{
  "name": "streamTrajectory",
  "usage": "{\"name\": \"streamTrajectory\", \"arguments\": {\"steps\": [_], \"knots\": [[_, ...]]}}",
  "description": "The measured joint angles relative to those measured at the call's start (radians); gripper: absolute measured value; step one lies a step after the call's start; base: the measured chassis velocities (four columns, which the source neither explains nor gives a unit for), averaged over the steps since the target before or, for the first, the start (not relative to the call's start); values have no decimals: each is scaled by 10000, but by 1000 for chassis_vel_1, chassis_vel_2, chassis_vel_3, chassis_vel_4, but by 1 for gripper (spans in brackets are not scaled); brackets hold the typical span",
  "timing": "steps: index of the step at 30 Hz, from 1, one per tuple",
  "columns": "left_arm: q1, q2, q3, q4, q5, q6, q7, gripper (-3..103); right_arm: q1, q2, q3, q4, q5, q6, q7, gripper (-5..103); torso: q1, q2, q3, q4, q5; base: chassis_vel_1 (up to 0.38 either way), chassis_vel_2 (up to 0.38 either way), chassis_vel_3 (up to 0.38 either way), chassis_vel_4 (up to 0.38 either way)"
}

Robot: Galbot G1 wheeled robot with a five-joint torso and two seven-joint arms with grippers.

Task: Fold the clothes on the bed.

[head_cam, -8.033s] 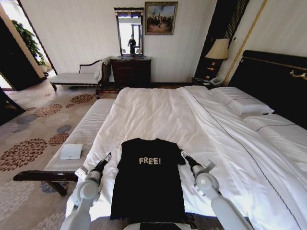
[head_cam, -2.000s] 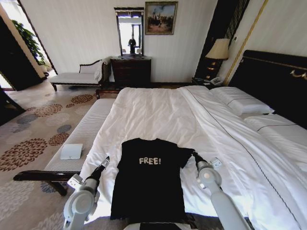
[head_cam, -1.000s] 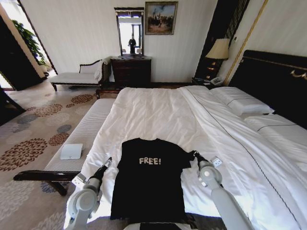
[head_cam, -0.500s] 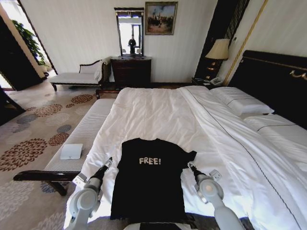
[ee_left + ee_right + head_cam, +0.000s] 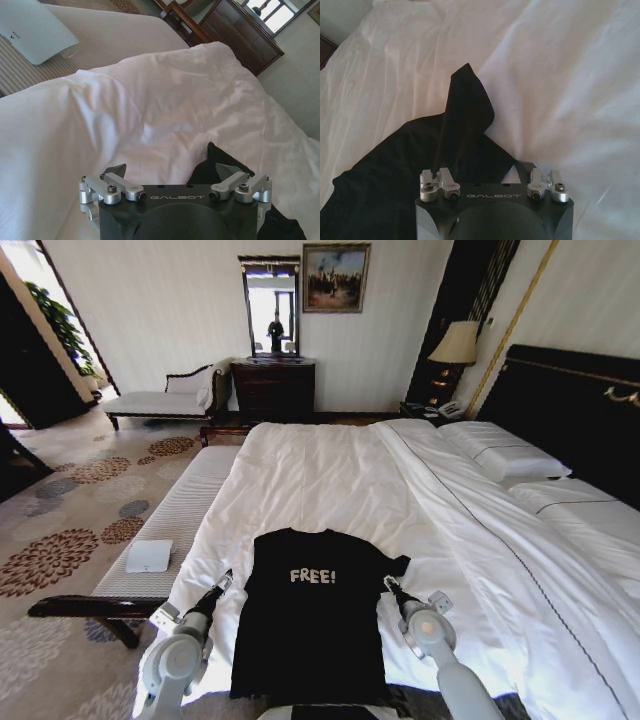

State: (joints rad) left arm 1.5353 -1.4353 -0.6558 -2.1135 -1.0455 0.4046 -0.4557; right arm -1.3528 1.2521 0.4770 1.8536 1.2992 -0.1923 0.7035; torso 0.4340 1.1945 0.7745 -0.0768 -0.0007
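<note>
T-shirt [image 5: 310, 615] flat on bed [image 5: 330, 475], end effectors alongside.

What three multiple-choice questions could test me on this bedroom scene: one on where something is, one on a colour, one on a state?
1. Where is the T-shirt?
A. on the bed
B. on the carpet
C. on the dresser

2. What colour is it?
A. white
B. red
C. black

3. How does it lie?
A. rolled up
B. spread out
C. hanging

Answers:
1 A: white duvet lies under it.
2 C: black fabric with pale FREE! lettering.
3 B: chest up, between the left gripper and right gripper.
</note>
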Motion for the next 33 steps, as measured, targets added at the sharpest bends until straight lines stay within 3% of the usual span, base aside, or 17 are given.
{"name": "streamTrajectory", "arguments": {"steps": [1, 3, 6, 9, 12, 14, 15, 17, 24, 33], "knots": [[-2, 2, 1, 0, 3, 0, 0, 100, 0, 2, 3, -13, -46, 16, -4, 57, -1, 0, 0, 0, 0, 0, 0, 0, 0], [-4, 11, 1, 0, 3, -1, 0, 100, -4, 3, 7, -18, -102, 23, -7, 57, 0, 0, 0, 0, 0, 0, 0, 0, 0], [-7, 35, -7, 0, 3, -4, 0, 100, -46, 43, 5, -30, -337, 50, -9, 41, 0, 0, 0, -1, 0, 0, 0, 0, 0], [-6, 43, -7, -20, 3, -4, -2, 100, -91, 87, -2, -29, -428, 63, -9, 35, 0, 0, 0, 0, 0, 0, 0, 0, 0], [-3, 55, 0, -67, 3, -4, -9, 100, -158, 125, -15, 1, -599, 73, -8, 19, -1, 0, 0, 0, 0, 0, 0, 0, 0], [-2, 62, 0, -74, 3, -4, -12, 100, -171, 127, -17, 8, -627, 75, -8, 19, 0, 0, 0, 0, 0, 0, 0, 0, 0], [5, 83, -3, -100, 3, -4, -21, 100, -219, 129, -18, 45, -692, 80, -6, 8, 0, 0, 0, -1, 0, 0, 0, 0, 0], [19, 97, -10, -113, 3, -4, -29, 100, -243, 127, -16, 60, -702, 82, -5, 3, 0, 0, 0, 0, 0, 0, 0, 0, 0], [58, 94, -13, -192, 7, -4, -40, 100, -388, 95, 17, 203, -769, 102, 53, 0, 0, 0, 0, 0, 1, 0, 0, 0, 0], [48, 111, -73, -243, -30, -2, -69, 100, -1214, 40, -70, 990, -1602, -19, 608, 0, -1, 0, 0, -1, 0, 0, 0, 0, 0]]}}
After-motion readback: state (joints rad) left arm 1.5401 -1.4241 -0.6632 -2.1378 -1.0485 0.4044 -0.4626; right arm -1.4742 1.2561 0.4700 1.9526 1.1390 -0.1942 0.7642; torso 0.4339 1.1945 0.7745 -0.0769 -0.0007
